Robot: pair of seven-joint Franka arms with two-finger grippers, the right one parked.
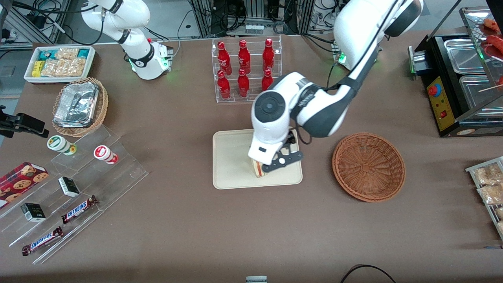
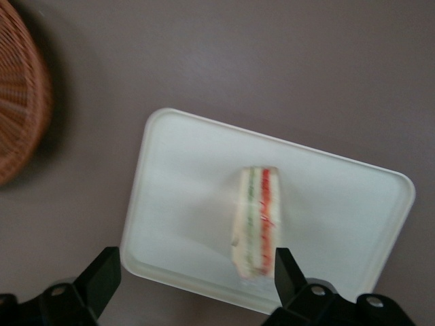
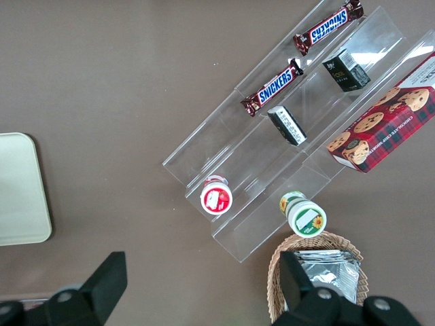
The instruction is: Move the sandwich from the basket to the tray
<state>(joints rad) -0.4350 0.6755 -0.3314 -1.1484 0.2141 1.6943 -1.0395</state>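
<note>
The sandwich (image 1: pixel 258 169) stands on its edge on the cream tray (image 1: pixel 232 161), near the tray's middle. My left gripper (image 1: pixel 271 163) hangs well above it, open, and holds nothing. In the left wrist view the sandwich (image 2: pixel 257 221) shows its red and green filling stripes on the tray (image 2: pixel 183 183). In that view it looks close by one black fingertip (image 2: pixel 284 263), and far from the gripper's (image 2: pixel 196 266) other finger. The reddish-brown basket (image 1: pixel 368 166) lies empty beside the tray, toward the working arm's end; it also shows in the left wrist view (image 2: pixel 20 109).
A clear rack of red bottles (image 1: pixel 245 70) stands farther from the front camera than the tray. A black heater with steel pans (image 1: pixel 459 78) and snack packets (image 1: pixel 489 184) are at the working arm's end. Acrylic shelves with snacks (image 1: pixel 70 184), a tan foil basket (image 1: pixel 80 106) and a white bin (image 1: pixel 59 63) are at the parked arm's end.
</note>
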